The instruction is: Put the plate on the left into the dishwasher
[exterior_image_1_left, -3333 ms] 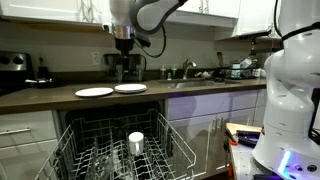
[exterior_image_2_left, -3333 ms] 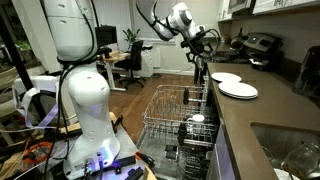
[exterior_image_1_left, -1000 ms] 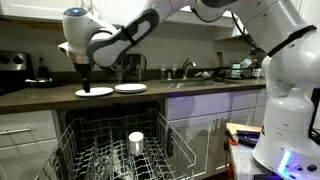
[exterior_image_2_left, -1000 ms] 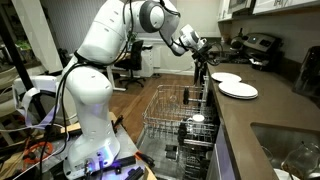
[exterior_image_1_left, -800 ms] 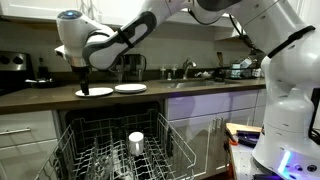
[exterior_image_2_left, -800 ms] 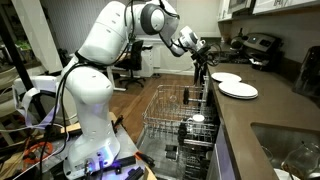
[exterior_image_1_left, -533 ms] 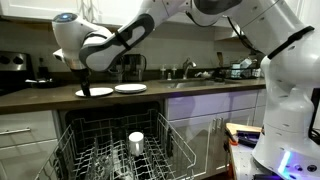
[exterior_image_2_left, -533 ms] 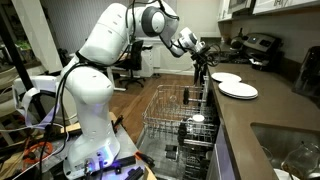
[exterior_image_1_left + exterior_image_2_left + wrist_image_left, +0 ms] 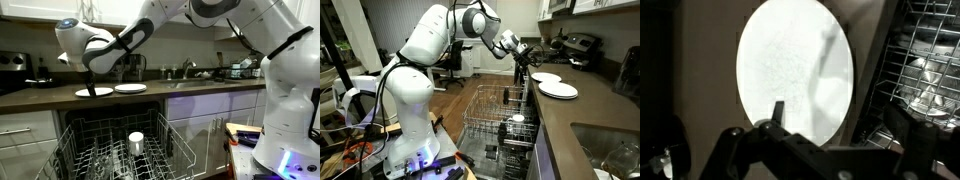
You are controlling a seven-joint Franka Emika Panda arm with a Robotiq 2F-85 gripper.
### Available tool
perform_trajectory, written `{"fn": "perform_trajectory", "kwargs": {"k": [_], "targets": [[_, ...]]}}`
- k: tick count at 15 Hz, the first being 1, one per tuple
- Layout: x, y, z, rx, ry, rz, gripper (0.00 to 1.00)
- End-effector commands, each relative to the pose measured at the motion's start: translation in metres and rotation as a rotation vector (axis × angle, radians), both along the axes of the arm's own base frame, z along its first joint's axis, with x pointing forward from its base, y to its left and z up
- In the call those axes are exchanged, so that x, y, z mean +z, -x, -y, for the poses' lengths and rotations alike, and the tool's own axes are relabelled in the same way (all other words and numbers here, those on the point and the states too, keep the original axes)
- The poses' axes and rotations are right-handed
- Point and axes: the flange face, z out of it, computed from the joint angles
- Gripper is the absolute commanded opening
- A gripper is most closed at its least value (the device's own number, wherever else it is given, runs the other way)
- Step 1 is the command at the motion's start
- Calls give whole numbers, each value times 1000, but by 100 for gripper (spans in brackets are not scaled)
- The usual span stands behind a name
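My gripper (image 9: 91, 86) hangs just over the plate (image 9: 790, 70), jaws spread, holding nothing. It's lying flat on the counter (image 9: 40, 97), straight below me, with the open dishwasher (image 9: 120, 150) lower down in front.

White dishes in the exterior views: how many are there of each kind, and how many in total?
White plates on the counter: at least 3, the left plate and the right stack of plates
White cups in the dishwasher rack: 1, the cup
Total: at least 4
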Motion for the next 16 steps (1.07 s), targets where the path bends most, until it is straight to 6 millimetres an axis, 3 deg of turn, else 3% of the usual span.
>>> {"fn": "perform_trajectory", "kwargs": {"k": [1, 3, 4, 5, 9, 16], "targets": [[0, -6, 4, 23, 49, 3, 100], [1, -6, 2, 34, 10, 8, 100], [11, -4, -1, 47, -30, 26, 100], [-1, -2, 0, 16, 2, 9, 100], [4, -3, -5, 31, -16, 26, 100], [-12, -4, -11, -24, 9, 60, 100]]}}
